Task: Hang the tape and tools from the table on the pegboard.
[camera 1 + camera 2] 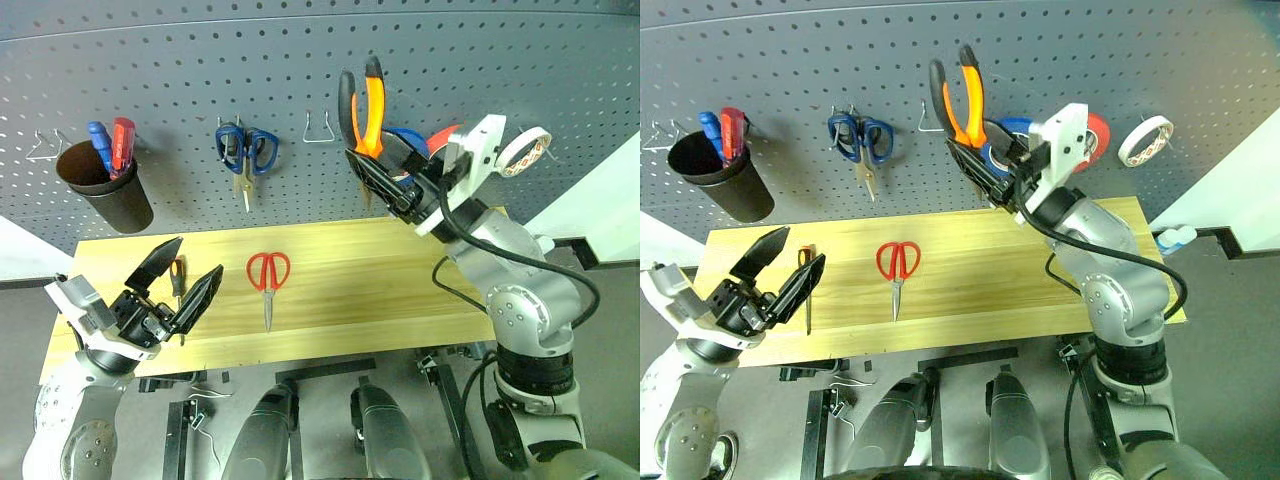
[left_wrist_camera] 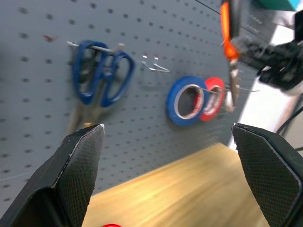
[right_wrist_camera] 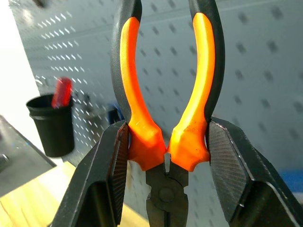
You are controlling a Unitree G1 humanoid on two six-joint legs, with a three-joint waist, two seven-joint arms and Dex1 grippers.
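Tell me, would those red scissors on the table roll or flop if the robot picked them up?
Probably neither. The red scissors lie flat and closed on the table, so they should slide rather than roll. The metal blades look stiff. The two halves may swing apart at the pivot if lifted by one handle loop.

A workshop: a grey pegboard point(image 1: 200, 70) hung with tools stands behind a wooden table point(image 1: 400, 290).
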